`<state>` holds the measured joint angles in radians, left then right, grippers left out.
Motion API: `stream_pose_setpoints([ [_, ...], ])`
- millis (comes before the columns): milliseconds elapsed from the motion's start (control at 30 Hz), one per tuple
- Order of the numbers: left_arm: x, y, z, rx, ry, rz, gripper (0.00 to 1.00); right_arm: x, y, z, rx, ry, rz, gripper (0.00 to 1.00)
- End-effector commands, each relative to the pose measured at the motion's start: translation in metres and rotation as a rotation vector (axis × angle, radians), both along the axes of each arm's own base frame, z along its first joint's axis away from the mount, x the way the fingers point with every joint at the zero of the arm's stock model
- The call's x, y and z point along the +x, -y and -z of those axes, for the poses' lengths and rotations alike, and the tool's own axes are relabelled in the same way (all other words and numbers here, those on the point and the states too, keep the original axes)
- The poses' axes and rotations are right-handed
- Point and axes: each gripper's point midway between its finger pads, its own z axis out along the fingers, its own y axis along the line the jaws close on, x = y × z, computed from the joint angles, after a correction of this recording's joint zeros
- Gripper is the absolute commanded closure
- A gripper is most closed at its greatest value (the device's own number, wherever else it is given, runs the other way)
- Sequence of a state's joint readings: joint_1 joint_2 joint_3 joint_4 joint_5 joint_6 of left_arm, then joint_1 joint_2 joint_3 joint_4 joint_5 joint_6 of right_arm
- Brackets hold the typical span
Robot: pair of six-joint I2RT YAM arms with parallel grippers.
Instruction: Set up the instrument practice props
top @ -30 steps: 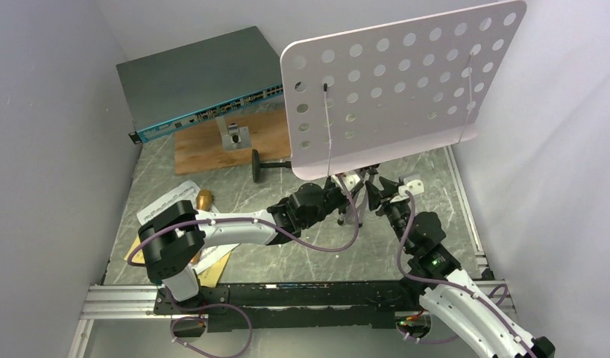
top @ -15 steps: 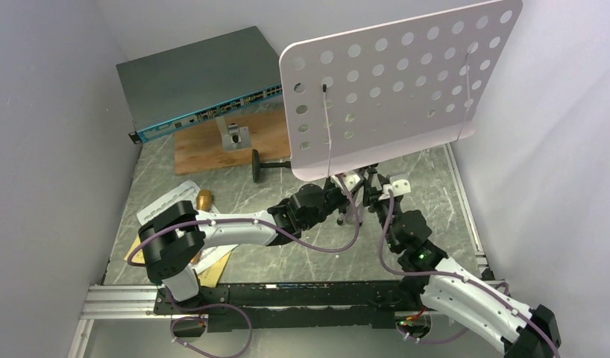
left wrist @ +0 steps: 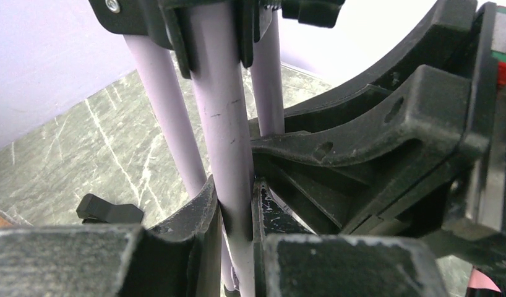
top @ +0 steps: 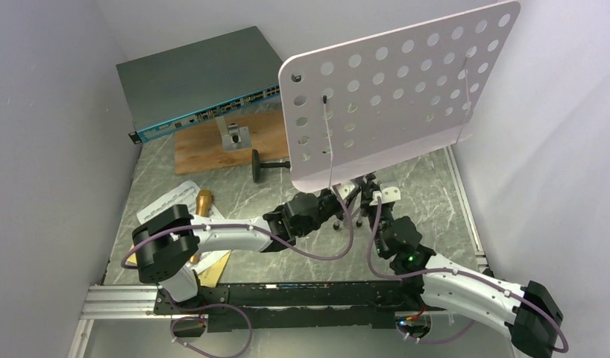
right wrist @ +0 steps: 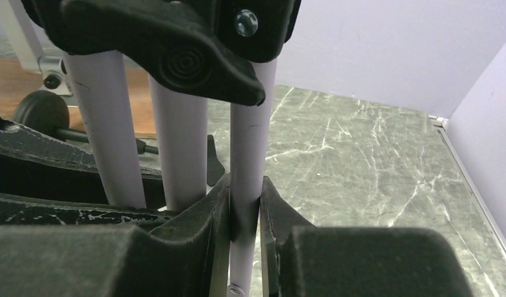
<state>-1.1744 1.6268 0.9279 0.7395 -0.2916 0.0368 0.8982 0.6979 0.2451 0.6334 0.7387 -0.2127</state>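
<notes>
We hold the music stand [top: 395, 93] upright over the middle of the desk [top: 160, 179]. Our left claw [left wrist: 237, 207] is clamped on one lilac leg [left wrist: 229, 124] and our right claw [right wrist: 245, 207] on the neighbouring leg [right wrist: 247, 154], the tubes vertical and close together.

Grey switch [top: 197, 74] behind wooden board [top: 200, 151]
</notes>
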Motion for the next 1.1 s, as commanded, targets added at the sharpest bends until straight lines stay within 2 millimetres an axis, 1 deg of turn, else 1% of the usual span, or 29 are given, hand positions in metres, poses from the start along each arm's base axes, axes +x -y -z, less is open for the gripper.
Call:
stream_pose_setpoints([
  [0, 0.000, -0.041, 0.052, 0.229, -0.024, -0.074, 1.00, -0.007, 0.088, 0.014, -0.114, -0.052, 0.415, 1.00],
  [133, -0.005, -0.052, 0.055, 0.237, -0.036, -0.079, 1.00, -0.011, 0.098, 0.011, -0.122, -0.052, 0.468, 1.00],
  [267, -0.011, -0.068, 0.062, 0.253, -0.049, -0.087, 1.00, -0.011, 0.098, 0.009, -0.133, -0.053, 0.462, 1.00],
  [333, -0.013, -0.072, 0.064, 0.255, -0.055, -0.081, 1.00, -0.008, 0.087, 0.010, -0.139, -0.052, 0.395, 1.00],
  [433, -0.021, -0.069, 0.068, 0.256, -0.070, -0.039, 1.00, -0.002, 0.056, 0.011, -0.146, -0.033, 0.221, 1.00],
  [533, -0.025, -0.070, 0.073, 0.258, -0.077, -0.034, 1.00, -0.002, 0.041, 0.013, -0.159, -0.025, 0.161, 1.00],
  [667, -0.027, -0.081, 0.083, 0.268, -0.097, -0.054, 1.00, 0.000, 0.020, 0.012, -0.199, -0.026, 0.071, 1.00],
  [767, -0.031, -0.091, 0.090, 0.292, -0.121, -0.059, 1.00, 0.002, 0.023, 0.015, -0.221, -0.054, 0.118, 1.00],
  [933, -0.046, -0.104, 0.089, 0.328, -0.163, -0.015, 1.00, -0.001, 0.038, 0.028, -0.194, -0.118, 0.198, 1.00],
  [1067, -0.052, -0.117, 0.089, 0.289, -0.238, 0.006, 1.00, -0.004, 0.041, 0.030, -0.173, -0.135, 0.198, 1.00],
])
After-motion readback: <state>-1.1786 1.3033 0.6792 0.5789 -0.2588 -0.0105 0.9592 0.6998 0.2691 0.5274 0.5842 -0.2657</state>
